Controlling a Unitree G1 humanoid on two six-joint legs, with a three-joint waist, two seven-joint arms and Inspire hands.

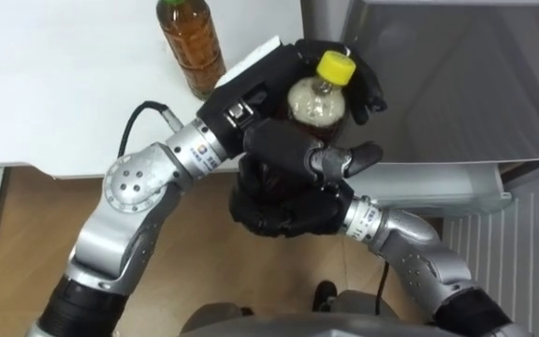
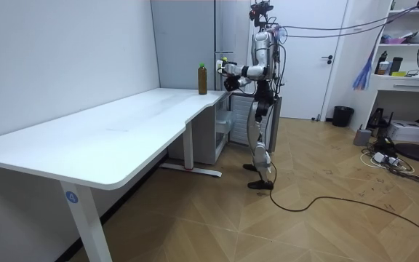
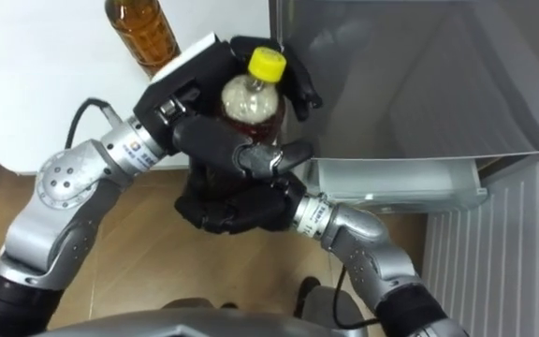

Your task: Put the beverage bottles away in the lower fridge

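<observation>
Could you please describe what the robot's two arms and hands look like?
Both arms are silver-grey metal with rounded joint housings: the left arm has a bolted disc at its elbow and a black cable looping by the forearm. Each wrist carries a pale ring with print. The left hand and right hand are black; the left's back bears a white plate.
</observation>
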